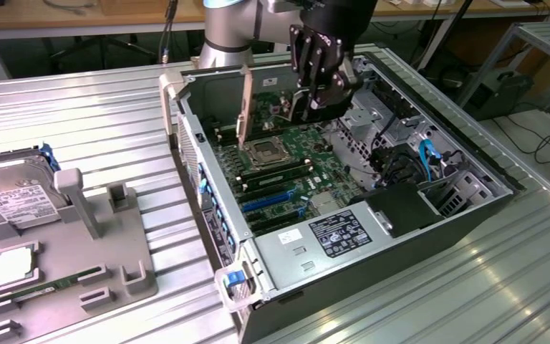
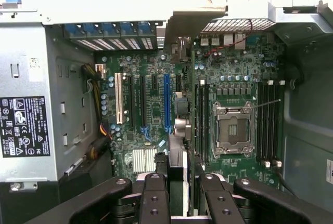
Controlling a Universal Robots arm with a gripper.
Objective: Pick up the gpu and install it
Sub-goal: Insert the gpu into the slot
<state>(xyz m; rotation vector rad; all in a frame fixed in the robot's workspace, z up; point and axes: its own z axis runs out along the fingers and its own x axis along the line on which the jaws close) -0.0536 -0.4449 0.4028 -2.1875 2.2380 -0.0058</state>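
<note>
Green-and-black gpu [image 2: 179, 146] sits clamped edge-on in the gripper [image 1: 318, 97] jaws, hovering over the motherboard [image 1: 285, 168] at frame centre; pickup done, seating remains.

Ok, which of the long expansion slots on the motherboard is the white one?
The white slot is the one closest to the power supply; the others are black, plus one blue slot.

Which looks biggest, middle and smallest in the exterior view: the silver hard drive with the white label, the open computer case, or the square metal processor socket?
1. Open grey-black metal computer case, by far the biggest.
2. Silver hard drive with white label.
3. Square silver processor socket, the smallest.
None look alike in size.
</note>
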